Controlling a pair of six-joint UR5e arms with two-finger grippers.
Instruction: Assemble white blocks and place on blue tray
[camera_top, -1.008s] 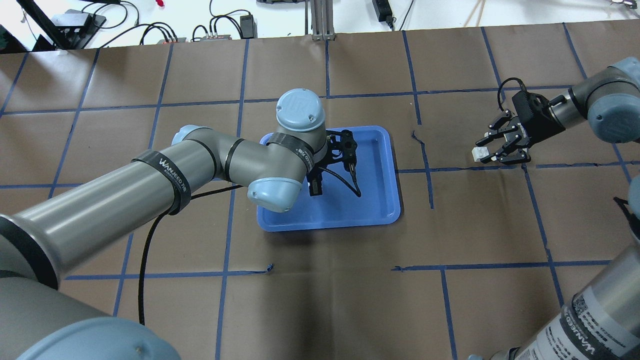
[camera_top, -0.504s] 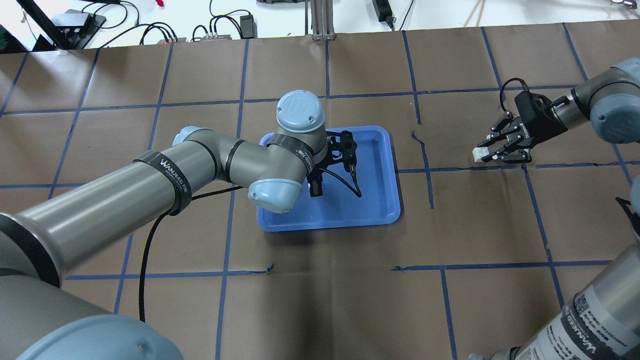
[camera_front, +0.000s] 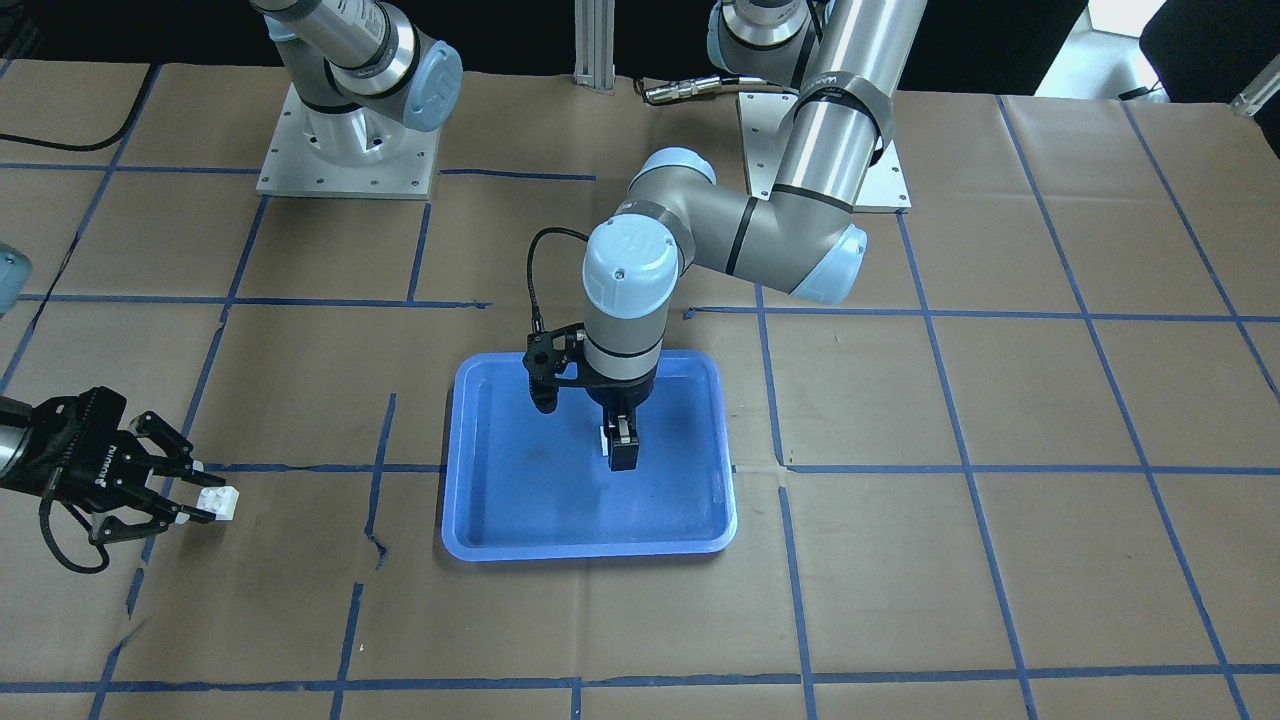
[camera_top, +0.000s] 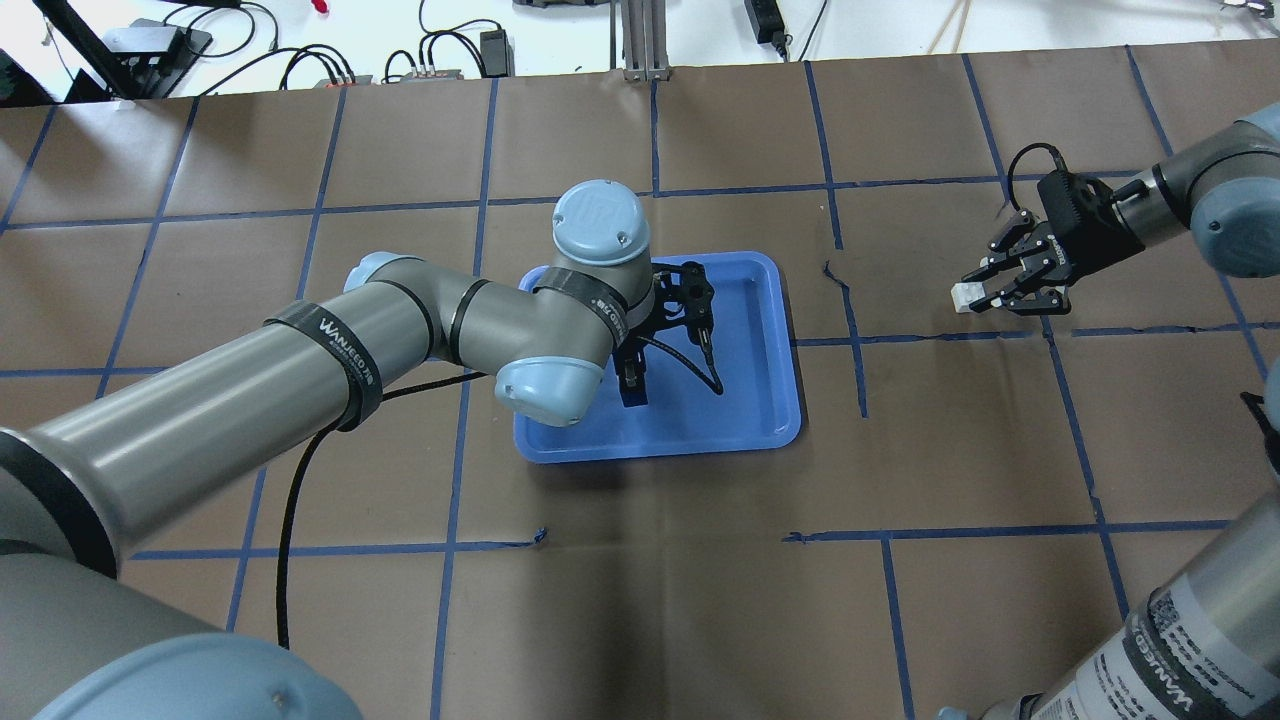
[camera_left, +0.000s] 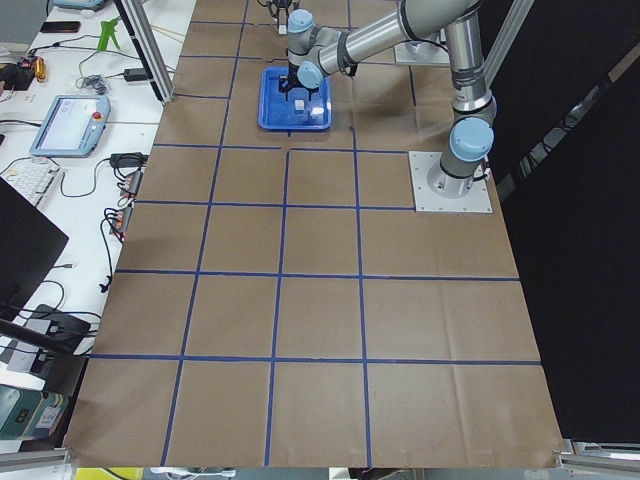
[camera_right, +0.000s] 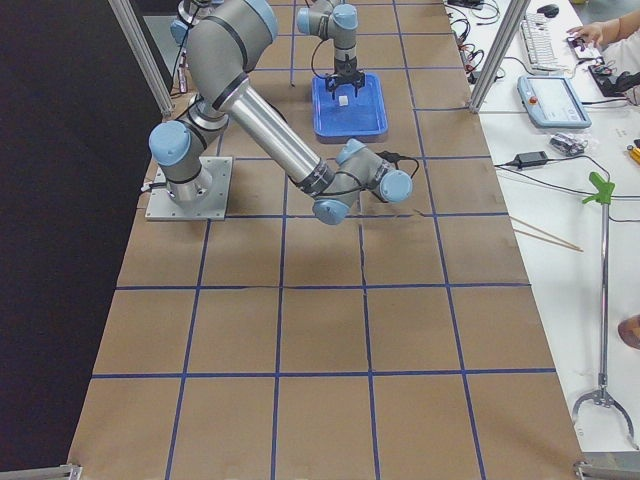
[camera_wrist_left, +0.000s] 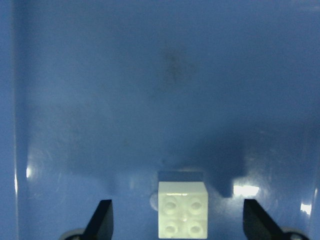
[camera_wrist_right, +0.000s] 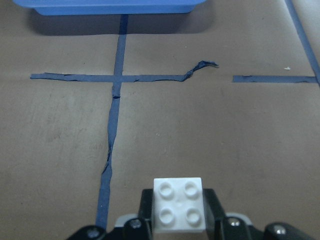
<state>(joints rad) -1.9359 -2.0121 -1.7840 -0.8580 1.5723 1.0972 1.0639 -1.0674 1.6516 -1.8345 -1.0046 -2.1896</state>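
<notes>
**One block pinched, the other lying in the tray**

The right jaws are pressed against two sides of a white block (camera_wrist_right: 178, 205), its studs showing. The left jaws stand spread wide around the second white block (camera_wrist_left: 182, 210). They touch neither of its sides, and it rests on the floor of the blue tray (camera_top: 760, 400). The tray lies mid-way along the brown paper surface (camera_top: 950, 450), which is crossed by blue tape lines (camera_top: 900, 337). The pinched block is well apart from the tray, toward the robot's right.
</notes>
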